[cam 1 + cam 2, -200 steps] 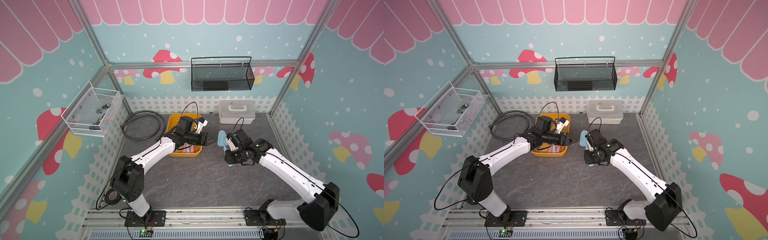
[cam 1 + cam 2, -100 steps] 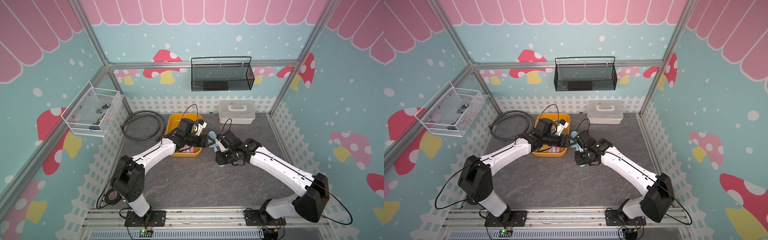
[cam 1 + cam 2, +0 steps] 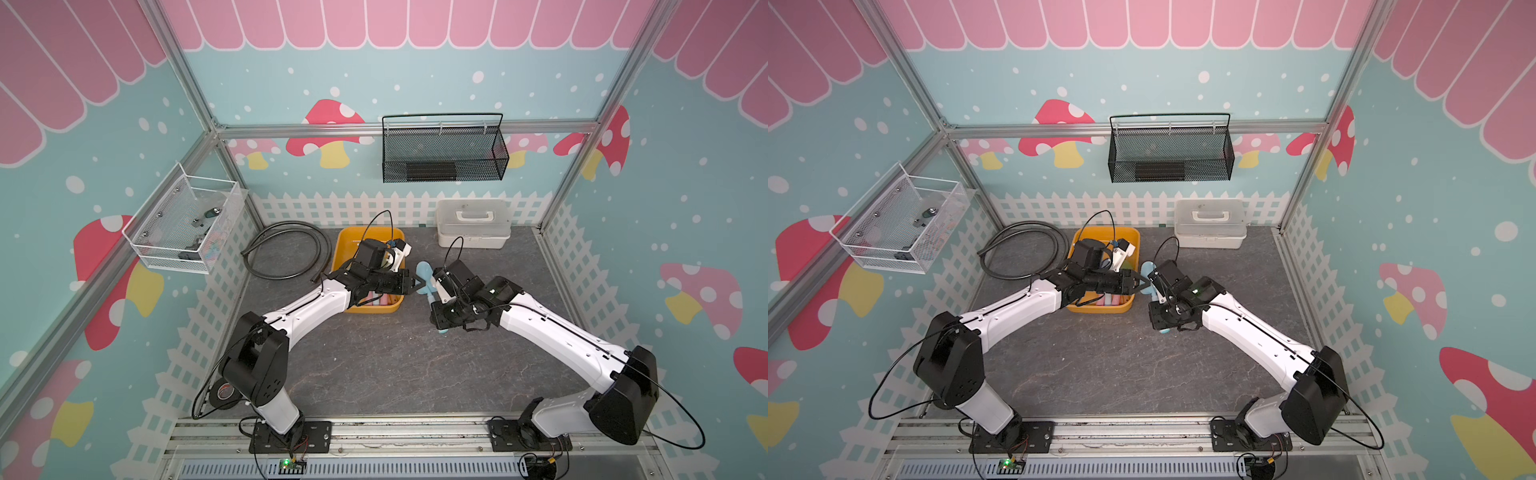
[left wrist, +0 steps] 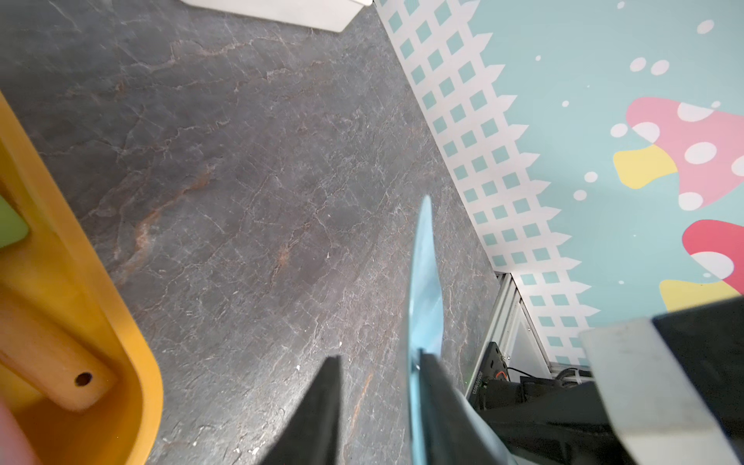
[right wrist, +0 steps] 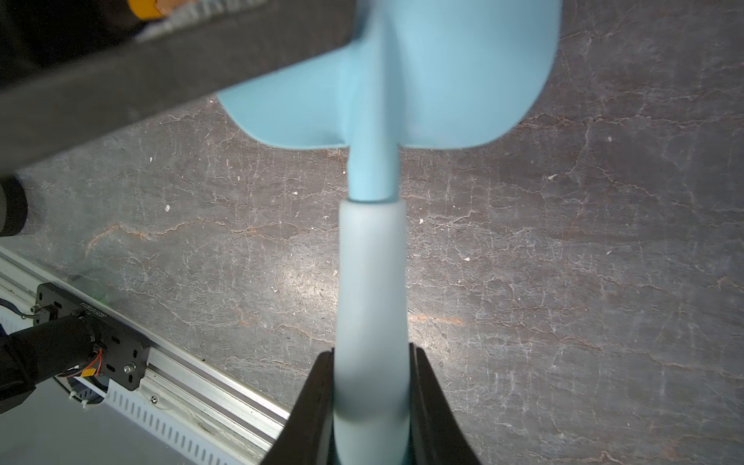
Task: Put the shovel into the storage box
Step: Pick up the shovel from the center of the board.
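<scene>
Right end effector point(image 5: 372, 356) is clamping the light blue shovel point(image 3: 424, 272) by its handle, holding it over the tabletop point(image 3: 374, 365) just beside the storage box point(image 3: 348, 242). Left end effector point(image 4: 378, 362) is straddling the blade with its jaws parted, only one side touching.

It was a staged robot lab cell: aluminium frame posts point(image 3: 189, 83) held printed mushroom wall panels point(image 3: 415, 83), and two white arms point(image 3: 307, 307) point(image 3: 552, 332) stood bolted to a metal rail point(image 3: 415, 432) fronting the grey tabletop point(image 3: 395, 365).

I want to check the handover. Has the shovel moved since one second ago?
Yes. In a top view the shovel has shifted sideways toward the storage box; its blade is now nearer the rim.
</scene>
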Action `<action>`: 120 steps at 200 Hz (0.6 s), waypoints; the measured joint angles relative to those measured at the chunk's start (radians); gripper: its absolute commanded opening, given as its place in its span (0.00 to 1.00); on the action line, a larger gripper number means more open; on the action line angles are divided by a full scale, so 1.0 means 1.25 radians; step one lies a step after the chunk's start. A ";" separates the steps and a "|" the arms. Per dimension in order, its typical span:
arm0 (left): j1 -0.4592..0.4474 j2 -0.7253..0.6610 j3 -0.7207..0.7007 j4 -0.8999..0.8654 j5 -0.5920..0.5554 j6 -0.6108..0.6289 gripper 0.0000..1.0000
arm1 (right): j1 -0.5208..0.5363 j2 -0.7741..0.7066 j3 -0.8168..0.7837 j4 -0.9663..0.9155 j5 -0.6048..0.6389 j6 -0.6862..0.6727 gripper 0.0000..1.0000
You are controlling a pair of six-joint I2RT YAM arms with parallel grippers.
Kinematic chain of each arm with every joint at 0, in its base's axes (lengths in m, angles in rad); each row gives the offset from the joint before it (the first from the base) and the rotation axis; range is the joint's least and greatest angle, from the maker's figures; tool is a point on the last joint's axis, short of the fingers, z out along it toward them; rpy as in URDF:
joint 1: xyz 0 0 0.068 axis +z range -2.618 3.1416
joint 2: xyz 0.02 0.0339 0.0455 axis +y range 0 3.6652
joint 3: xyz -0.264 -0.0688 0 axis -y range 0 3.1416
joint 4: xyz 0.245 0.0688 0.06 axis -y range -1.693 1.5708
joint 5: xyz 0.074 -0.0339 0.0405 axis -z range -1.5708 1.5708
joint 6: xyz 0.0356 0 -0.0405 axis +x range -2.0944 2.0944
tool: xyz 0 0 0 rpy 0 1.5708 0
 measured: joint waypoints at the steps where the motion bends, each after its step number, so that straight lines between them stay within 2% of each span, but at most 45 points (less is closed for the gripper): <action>1: 0.000 0.000 0.000 0.001 0.000 -0.002 0.11 | 0.000 0.000 0.000 0.000 0.000 0.000 0.00; 32: 0.000 -0.010 0.000 0.022 -0.001 -0.015 0.06 | 0.002 0.002 0.000 0.010 0.002 0.002 0.00; 46: 0.000 -0.010 0.000 0.024 -0.002 -0.027 0.00 | 0.003 0.004 0.000 0.011 0.006 0.005 0.00; 72: 0.000 -0.009 0.000 0.025 -0.003 -0.034 0.00 | 0.004 0.007 0.000 0.014 0.007 0.005 0.00; 91: 0.000 -0.009 0.000 0.026 -0.004 -0.037 0.00 | 0.004 0.007 0.000 0.014 0.009 0.005 0.13; 108: 0.000 -0.009 0.000 0.027 -0.003 -0.038 0.00 | 0.005 0.007 0.000 0.015 0.013 0.006 0.38; 120: 0.000 -0.009 0.000 0.029 0.001 -0.037 0.00 | 0.005 0.009 0.003 0.015 0.015 0.002 0.48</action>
